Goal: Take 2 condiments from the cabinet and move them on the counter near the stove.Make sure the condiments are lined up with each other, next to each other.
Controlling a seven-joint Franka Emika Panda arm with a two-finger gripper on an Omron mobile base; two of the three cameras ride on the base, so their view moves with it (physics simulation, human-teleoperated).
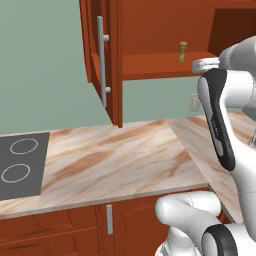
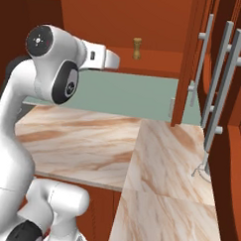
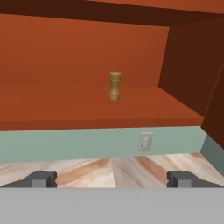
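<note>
The claw (image 3: 112,178) stands with its two dark fingers (image 3: 41,178) spread wide apart and nothing between them, pointed at the open cabinet (image 3: 78,57) from out in front of it. Straight ahead of the claw, and a little above its fingertips in the hand view, the tan-brown wooden shaker (image 3: 114,86) stands upright on the cabinet's inner shelf (image 3: 65,109), well apart from the claw and alone on that shelf (no part of the fingers touches it). In the left base view the same shaker (image 1: 182,52) sits toward the right end of the shelf, just left of the arm's white wrist; in the right base view it (image 2: 137,48) shows just past the white hand.

Below the shelf, between claw and cabinet, runs the pale green wall with a small wall outlet (image 3: 145,141) on it, slightly to the right of the claw's centre line. Beneath the claw lies the marble-patterned counter (image 1: 120,160), bare where it shows. The cabinet door (image 1: 102,60) hangs swung open to the claw's left, its long silver bar handle (image 1: 101,61) vertical. Farther left along the counter, well away from the claw, is the dark grey stove (image 1: 20,165) with its white ring markings.
</note>
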